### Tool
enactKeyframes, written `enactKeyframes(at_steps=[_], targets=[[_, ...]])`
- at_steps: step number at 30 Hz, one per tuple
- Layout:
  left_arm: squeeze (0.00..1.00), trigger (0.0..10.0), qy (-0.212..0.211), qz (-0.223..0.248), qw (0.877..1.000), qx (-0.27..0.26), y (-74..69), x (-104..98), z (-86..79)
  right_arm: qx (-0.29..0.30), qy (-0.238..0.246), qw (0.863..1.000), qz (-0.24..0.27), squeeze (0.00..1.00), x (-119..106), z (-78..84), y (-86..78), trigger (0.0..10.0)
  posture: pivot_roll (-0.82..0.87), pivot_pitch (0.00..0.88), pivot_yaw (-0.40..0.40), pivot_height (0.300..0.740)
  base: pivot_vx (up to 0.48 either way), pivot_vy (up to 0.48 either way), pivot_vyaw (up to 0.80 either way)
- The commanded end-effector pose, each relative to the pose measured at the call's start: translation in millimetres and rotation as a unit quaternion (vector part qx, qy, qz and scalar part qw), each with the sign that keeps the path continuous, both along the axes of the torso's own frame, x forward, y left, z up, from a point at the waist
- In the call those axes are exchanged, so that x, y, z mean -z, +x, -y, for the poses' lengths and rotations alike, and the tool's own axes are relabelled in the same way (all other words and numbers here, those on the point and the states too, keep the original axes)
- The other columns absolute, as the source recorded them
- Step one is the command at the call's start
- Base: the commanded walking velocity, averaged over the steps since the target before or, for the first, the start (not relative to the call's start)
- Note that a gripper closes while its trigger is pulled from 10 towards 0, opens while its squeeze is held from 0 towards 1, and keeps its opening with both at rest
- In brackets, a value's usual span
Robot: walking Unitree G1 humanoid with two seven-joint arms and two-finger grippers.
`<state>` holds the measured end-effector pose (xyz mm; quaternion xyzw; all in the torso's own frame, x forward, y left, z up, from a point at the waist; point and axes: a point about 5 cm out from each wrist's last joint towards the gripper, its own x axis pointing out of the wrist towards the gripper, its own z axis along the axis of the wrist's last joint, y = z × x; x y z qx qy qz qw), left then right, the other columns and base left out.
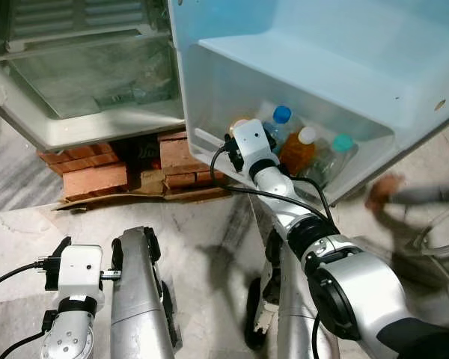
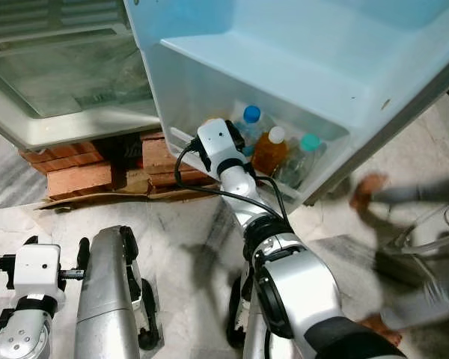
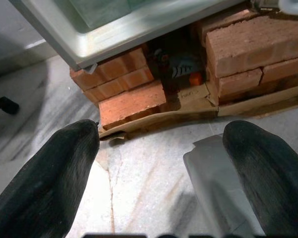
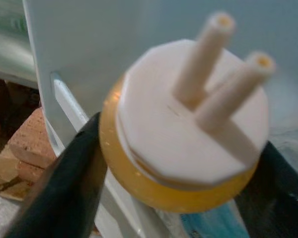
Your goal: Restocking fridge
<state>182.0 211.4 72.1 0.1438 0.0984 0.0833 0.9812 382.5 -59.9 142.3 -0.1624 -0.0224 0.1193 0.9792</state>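
While the right arm is reaching into the open fridge door's bottom bin, these are the points that matter:

Risk: the yellow bottle (image 4: 181, 124) is sitting between the right gripper (image 4: 169, 163)'s black fingers (image 4: 64, 183) just over the bin's front wall (image 1: 209, 142); if it is let go while tilting, it is likely tipping against its neighbours or slipping out over that wall to the stone floor (image 1: 194, 232).
Crowding: a blue-capped bottle (image 1: 282, 116), a white-capped amber bottle (image 1: 299, 149) and a teal-capped bottle (image 1: 341, 143) are already standing close together in the bin, so a push sideways could be knocking them over.
Bystander: a person's foot (image 2: 368, 188) is showing just beside the door, near enough to be getting in the way.
Held thing: the bottle is holding yellow-orange liquid under a broad white lid with two short white spouts sticking up.
Right claw: clasping the yellow bottle at its shoulder.
Left claw: the left gripper (image 3: 164, 168) is hanging low over the floor, fingers spread and holding nothing.
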Motion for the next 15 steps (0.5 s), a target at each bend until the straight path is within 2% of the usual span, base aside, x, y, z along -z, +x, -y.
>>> enactKeyframes(at_steps=[1, 8, 10, 15], targets=[[0.00, 10.0, 0.004, -0.015, 1.000, -0.011, -4.1, 6.5, -5.9, 0.017, 0.009, 1.000, -0.016, 1.00, 8.8, 9.7, -1.3, 10.0, 0.15, 0.317, -0.055, 0.505, 0.000, 0.000, 0.00], [0.00, 10.0, 0.015, -0.008, 1.000, -0.017, 3.4, 5.8, -12.5, 0.034, 0.034, 0.999, 0.024, 1.00, -8.3, 16.8, 4.5, 10.0, 0.15, 0.294, -0.054, 0.505, 0.000, 0.000, 0.00], [0.00, 10.0, 0.017, -0.006, 1.000, -0.018, 6.9, 6.4, -13.8, 0.037, 0.055, 0.997, 0.041, 1.00, -15.4, 19.4, 6.0, 10.0, 0.15, 0.283, -0.053, 0.505, 0.000, 0.000, 0.00], [0.00, 10.0, 0.019, -0.003, 1.000, -0.018, 10.6, 6.5, -15.8, 0.037, 0.071, 0.995, 0.057, 1.00, -22.9, 19.4, 7.3, 10.0, 0.15, 0.268, -0.051, 0.505, 0.000, 0.000, 0.00]])
